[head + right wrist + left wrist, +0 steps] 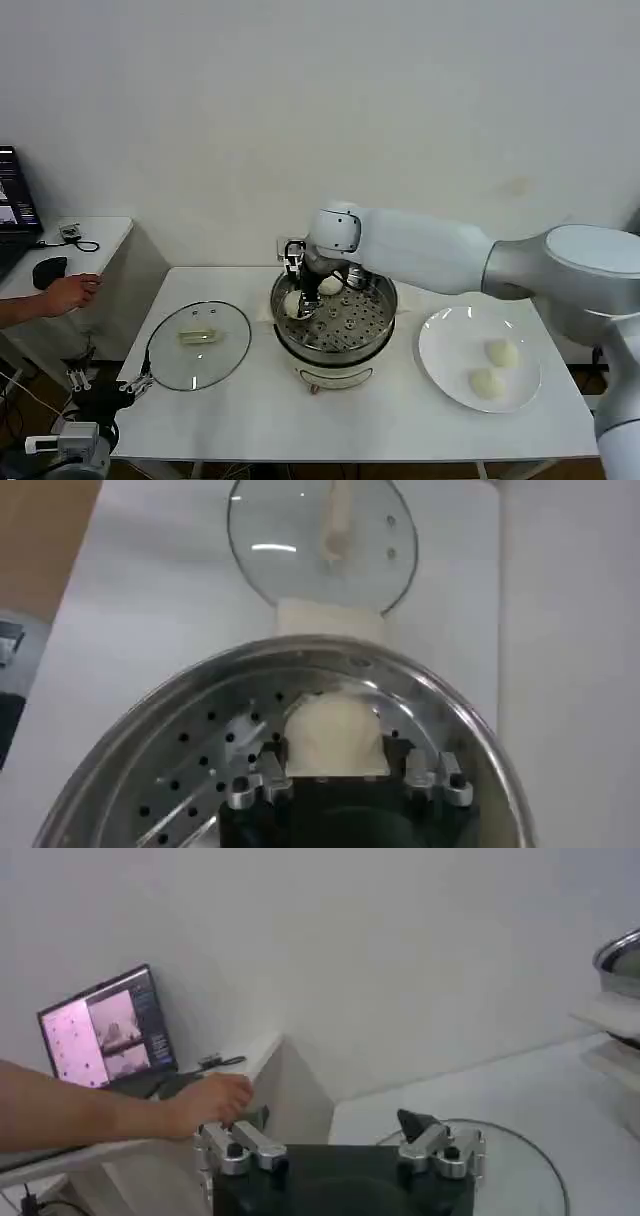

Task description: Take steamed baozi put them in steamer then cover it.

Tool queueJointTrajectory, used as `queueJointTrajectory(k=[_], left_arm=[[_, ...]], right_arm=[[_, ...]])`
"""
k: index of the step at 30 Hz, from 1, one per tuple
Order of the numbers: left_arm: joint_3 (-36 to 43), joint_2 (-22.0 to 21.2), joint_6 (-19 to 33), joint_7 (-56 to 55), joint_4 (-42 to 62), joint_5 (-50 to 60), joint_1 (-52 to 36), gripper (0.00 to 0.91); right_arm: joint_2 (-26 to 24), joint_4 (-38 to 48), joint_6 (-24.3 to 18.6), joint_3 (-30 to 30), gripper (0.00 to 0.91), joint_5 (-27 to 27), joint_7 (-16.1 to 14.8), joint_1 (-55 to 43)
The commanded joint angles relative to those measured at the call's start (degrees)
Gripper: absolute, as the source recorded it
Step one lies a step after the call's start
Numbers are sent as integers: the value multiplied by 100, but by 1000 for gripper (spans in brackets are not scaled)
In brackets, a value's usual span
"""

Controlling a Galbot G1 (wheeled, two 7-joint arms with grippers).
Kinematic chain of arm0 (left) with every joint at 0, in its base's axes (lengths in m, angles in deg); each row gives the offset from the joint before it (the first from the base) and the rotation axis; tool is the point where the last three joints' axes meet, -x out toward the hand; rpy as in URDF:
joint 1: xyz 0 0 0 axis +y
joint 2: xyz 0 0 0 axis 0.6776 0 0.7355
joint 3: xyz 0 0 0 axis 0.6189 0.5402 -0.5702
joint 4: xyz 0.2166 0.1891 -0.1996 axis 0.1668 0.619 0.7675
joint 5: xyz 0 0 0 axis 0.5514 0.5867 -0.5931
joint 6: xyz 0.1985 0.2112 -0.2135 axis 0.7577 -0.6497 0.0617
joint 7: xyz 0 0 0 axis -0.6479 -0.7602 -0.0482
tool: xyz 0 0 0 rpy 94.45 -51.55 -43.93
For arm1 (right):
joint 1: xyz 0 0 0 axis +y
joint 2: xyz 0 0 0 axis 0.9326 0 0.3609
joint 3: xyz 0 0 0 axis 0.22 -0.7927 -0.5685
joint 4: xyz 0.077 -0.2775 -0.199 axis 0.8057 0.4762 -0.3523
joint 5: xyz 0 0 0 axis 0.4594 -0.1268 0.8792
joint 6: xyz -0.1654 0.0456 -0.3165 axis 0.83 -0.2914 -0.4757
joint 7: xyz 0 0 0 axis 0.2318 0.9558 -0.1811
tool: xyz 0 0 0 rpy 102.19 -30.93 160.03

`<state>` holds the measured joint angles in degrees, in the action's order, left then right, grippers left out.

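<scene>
While my right arm reaches across the white worktop [300,420], my right tool [299,300] is down inside the round shiny steel steamer [378,335], near its left rim. Its two fingers [262,780] are closed on a small smooth cream-white bun [335,735], one on each side of it. This held bun sits just over the steamer's tray full of little holes [200,775], and I cannot tell if it touches the tray. A second cream-white bun [331,286] lies on the tray near the back of the steamer, close to my right tool. The steamer stands on a white base in the middle of the worktop. To the right of the steamer is a flat round white plate [445,345], and two more cream-white buns lie on it, one [502,352] a little behind the other [487,382]. To the left of the steamer, a round clear glass lid [225,355] with a pale handle lies flat on the worktop. My left tool [340,1148] waits raised up by the front left corner of the worktop, just beside the edge of the glass lid, with its fingers [425,1138] spread wide and nothing between them.
</scene>
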<state>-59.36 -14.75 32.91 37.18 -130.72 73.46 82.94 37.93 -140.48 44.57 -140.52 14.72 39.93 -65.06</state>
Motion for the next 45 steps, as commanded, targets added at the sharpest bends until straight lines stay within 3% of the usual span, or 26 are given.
queueJointTrajectory(k=[1, 6, 7, 13, 19, 23, 32, 38, 45], left_arm=[[5, -7, 2, 2, 2, 5, -1, 907], [23, -24, 3, 4, -15, 6, -5, 907], [23, -24, 4, 9, -24, 6, -4, 907], [38, -40, -2, 7, -53, 7, -8, 907], [56, -17, -5, 11, -63, 8, -13, 907], [73, -16, -13, 19, -117, -9, -11, 907], [279, -34, -27, 20, -211, 18, -40, 907], [463, -21, -18, 20, -209, 102, -19, 907], [576, -23, 3, 16, -157, 170, 19, 907]], right_arm=[[229, 238, 76, -17, 655, 33, 43, 117], [274, 345, 50, -7, 665, 106, 36, 158], [281, 362, 45, -6, 907, 130, 26, 162], [224, 341, -26, 4, 907, 275, -88, 164], [-186, -122, -73, 135, 907, 193, -201, -306], [-842, -685, -241, 134, 907, 242, -434, -733], [-2951, -2109, -667, -115, 907, 859, -870, -1320], [-4487, -2531, -1058, 61, 907, 1560, -1123, -996], [-5484, -2672, -1725, 442, 907, 2318, -1421, -119]])
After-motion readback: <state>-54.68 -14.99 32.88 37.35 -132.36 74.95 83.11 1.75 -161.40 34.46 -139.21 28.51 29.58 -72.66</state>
